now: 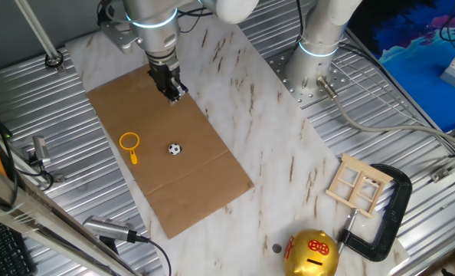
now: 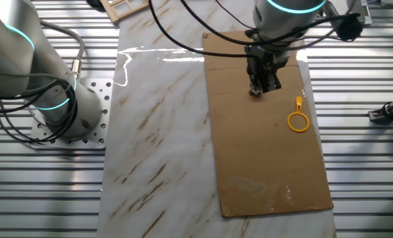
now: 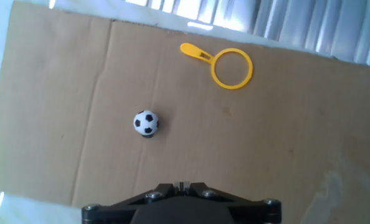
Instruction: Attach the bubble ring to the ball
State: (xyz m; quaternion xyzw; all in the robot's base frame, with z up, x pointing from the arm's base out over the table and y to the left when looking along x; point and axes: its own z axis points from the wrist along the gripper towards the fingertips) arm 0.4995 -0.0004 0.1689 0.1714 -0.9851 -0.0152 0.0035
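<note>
The yellow bubble ring (image 1: 129,144) lies flat on the brown cardboard sheet (image 1: 204,176), its handle pointing to the near edge. The small black-and-white ball (image 1: 174,149) sits on the cardboard just right of it, apart from the ring. My gripper (image 1: 175,95) hovers above the far part of the cardboard, fingers together and empty. In the hand view the ball (image 3: 146,123) is left of centre, the ring (image 3: 231,68) is up and to the right, and my gripper (image 3: 181,185) is at the bottom edge. The other fixed view shows the ring (image 2: 298,120) right of my gripper (image 2: 261,86).
A gold piggy bank (image 1: 312,254), a small wooden frame (image 1: 358,184) and a black clamp (image 1: 388,222) stand at the near right. A second arm's base (image 1: 319,46) stands at the back right. The marble board (image 2: 157,132) lies under the cardboard.
</note>
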